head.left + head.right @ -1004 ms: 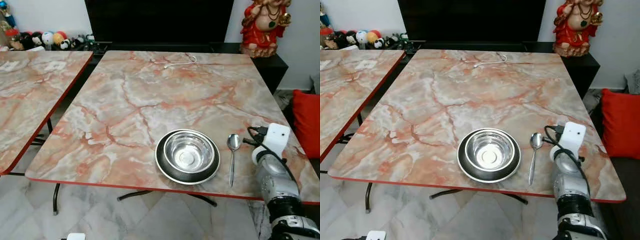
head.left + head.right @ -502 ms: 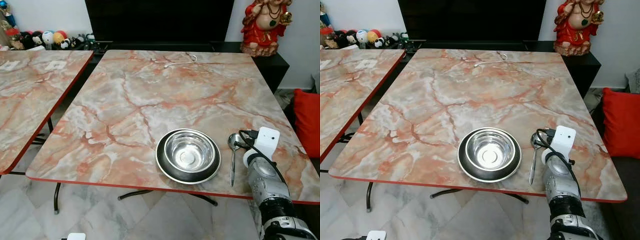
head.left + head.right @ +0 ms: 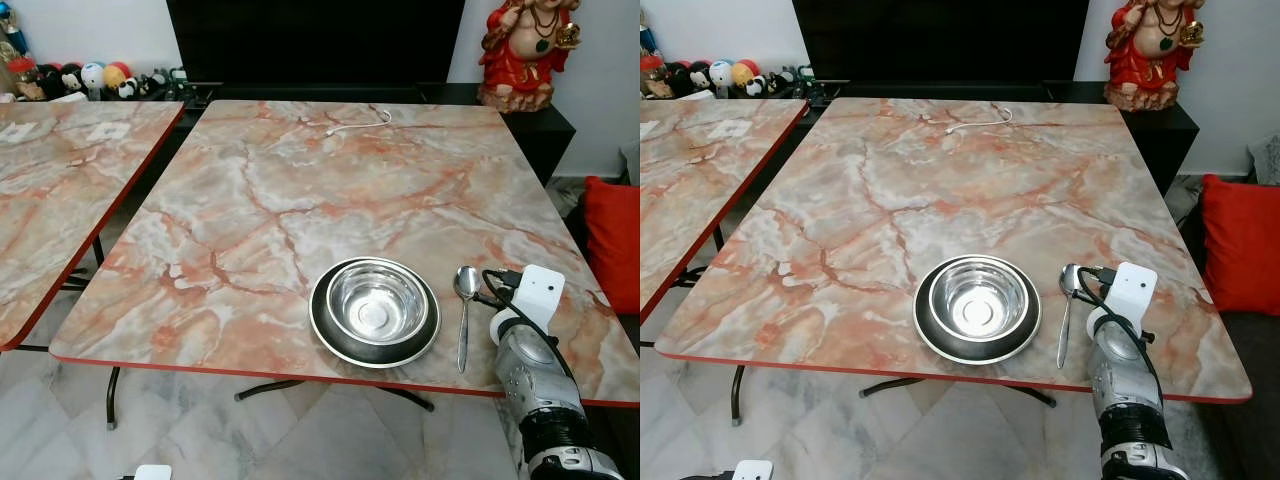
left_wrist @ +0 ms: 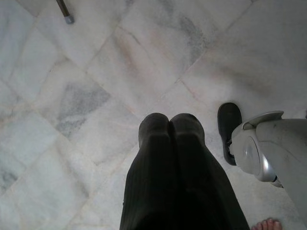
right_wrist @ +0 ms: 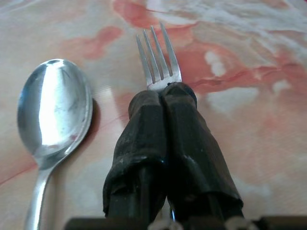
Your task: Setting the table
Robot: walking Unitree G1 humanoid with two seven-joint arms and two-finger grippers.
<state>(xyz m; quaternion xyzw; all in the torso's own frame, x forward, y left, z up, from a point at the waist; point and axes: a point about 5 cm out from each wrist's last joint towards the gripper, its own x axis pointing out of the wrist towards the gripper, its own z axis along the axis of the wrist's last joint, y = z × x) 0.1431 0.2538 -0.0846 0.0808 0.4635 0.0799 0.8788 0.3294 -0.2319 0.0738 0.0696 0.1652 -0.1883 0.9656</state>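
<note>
Left gripper (image 4: 169,125) w/ fingers pressed together above marble floor (image 4: 96,96), robot foot (image 4: 268,153) & bare toes (image 4: 268,224) nearby.

Head eyes overlook table (image 3: 250,220); wrist cameras look close along fingers

Table (image 3: 300,190): bare marble from 9 through 11 o'clock, free for passage. Obstacles: bowl (image 3: 376,302) on plate (image 3: 330,340) at 6 o'clock; spoon (image 3: 465,310) just beside, toward 3.

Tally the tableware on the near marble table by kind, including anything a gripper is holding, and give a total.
Plates: 1, the dark plate
Bowls: 1, the steel bowl on that plate
Spoons: 1, the spoon right of the plate
Forks: 1, the fork held in the right gripper
Total: 4
</note>
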